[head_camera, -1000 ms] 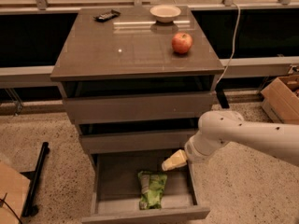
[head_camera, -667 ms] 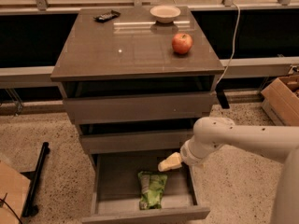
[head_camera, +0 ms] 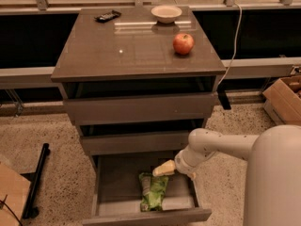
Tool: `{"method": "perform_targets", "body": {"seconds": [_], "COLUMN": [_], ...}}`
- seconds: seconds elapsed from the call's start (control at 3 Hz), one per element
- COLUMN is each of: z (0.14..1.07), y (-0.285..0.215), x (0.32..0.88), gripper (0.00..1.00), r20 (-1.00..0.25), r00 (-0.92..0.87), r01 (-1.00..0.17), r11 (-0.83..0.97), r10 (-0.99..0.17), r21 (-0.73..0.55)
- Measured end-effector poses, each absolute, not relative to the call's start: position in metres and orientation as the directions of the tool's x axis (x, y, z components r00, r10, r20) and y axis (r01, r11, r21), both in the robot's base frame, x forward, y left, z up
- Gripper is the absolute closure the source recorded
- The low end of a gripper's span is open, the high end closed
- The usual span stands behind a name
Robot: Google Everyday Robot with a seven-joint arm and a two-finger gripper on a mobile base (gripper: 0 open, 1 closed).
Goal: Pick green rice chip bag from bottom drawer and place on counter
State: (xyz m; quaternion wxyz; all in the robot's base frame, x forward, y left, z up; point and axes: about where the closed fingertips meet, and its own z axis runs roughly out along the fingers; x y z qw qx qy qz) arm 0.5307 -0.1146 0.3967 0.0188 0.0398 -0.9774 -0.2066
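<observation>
Hovering tool (head_camera: 161,169) just above crinkled green bag (head_camera: 153,193), pale patches

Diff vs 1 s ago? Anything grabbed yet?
The gripper slid left and slightly down over the open bottom drawer, still open above the green rice chip bag. Nothing lifted: the bag lies where it was. Apple and bowl on the counter unmoved.

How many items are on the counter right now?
3: black object back left, white bowl at the back, red apple right. Whole counter visible. Gripper over the open bottom drawer, by the green rice chip bag.
</observation>
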Motion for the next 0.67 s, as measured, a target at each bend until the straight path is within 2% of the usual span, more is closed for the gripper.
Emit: {"method": "perform_targets", "body": {"seconds": [0.33, 0.67], "z": [0.399, 0.382], "y": [-0.115, -0.119], "x": [0.528, 0.532], "gripper": [0.0, 0.0], "r20": [0.021, 0.032], "r00": [-0.996, -0.999], "r01": [-0.072, 0.014], "r11": [0.914, 0.899], "r10": [-0.088, 0.0], "r21": [0.399, 0.438]}}
